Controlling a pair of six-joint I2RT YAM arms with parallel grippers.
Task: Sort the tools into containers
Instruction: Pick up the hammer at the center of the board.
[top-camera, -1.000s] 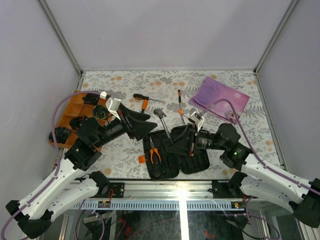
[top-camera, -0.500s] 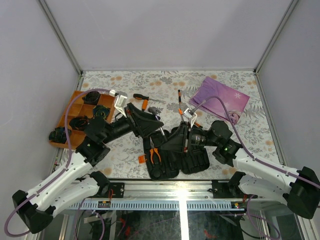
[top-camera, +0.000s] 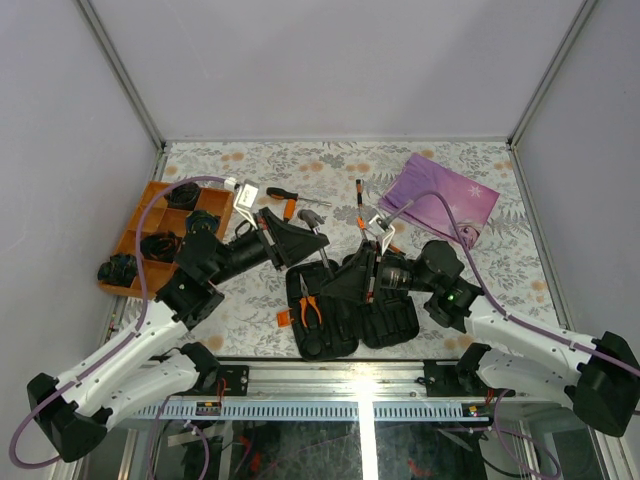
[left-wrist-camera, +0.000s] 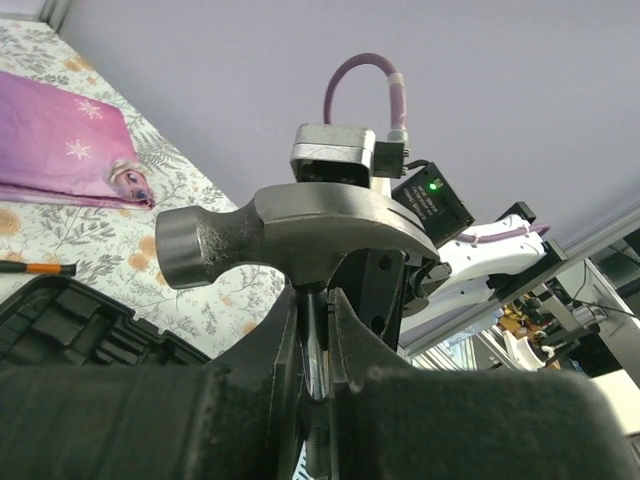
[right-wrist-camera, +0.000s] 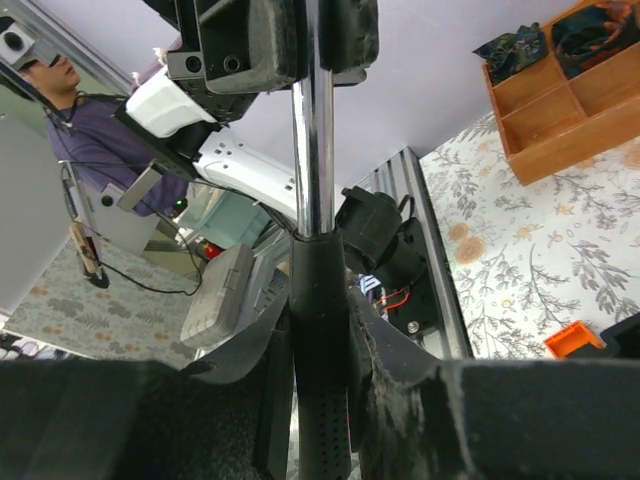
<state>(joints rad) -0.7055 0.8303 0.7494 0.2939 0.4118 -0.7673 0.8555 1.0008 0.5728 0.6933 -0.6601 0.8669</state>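
Note:
The hammer (top-camera: 312, 217) hangs over the open black case (top-camera: 395, 325), held from both ends. My left gripper (top-camera: 308, 238) is shut on its steel shaft just under the head (left-wrist-camera: 290, 235); in the left wrist view the jaws (left-wrist-camera: 315, 340) pinch the shaft. My right gripper (top-camera: 342, 285) is shut on the black handle (right-wrist-camera: 320, 330), and the bare shaft (right-wrist-camera: 313, 130) runs up to the left fingers. Orange-handled pliers (top-camera: 308, 308) lie in the case's left half. Two screwdrivers (top-camera: 283, 195) (top-camera: 359, 200) lie on the table behind.
An orange divided tray (top-camera: 150, 215) with black coiled lumps stands at the left. A purple cloth (top-camera: 445, 195) lies at the back right. The case's orange latch (top-camera: 284, 320) sticks out at its left edge.
My left gripper swung right to the hammer's head and closed on the shaft. My right gripper raised the hammer by its handle and has moved it slightly left since.

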